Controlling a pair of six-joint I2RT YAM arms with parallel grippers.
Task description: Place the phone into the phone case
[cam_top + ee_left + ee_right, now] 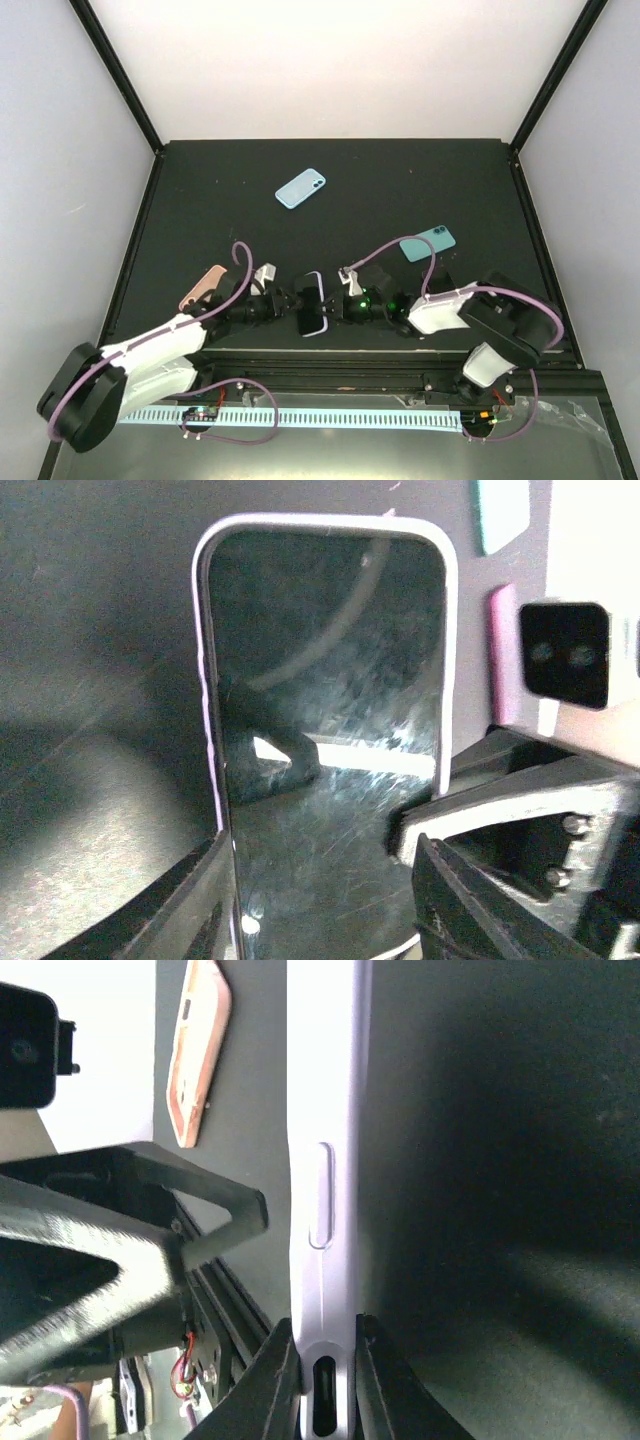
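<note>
A phone with a dark screen [330, 680] sits inside the rim of a lilac-white phone case [449, 630]. It is held on edge between both arms, above the table's near edge [313, 303]. My left gripper [325, 880] is half open by the cased phone; from above it is left of the phone [290, 305]. My right gripper [325, 1345] pinches the case's thin side [325, 1110], front and back, from the right [338, 305]. In the left wrist view the right gripper's fingers [500, 800] clamp the phone's right edge.
A light blue phone-shaped item [300, 188] lies at the far middle of the black table. A teal one [429, 242] lies right of centre and also shows in the left wrist view [500, 510]. A pink case [203, 286] lies by the left arm, also in the right wrist view [198, 1050].
</note>
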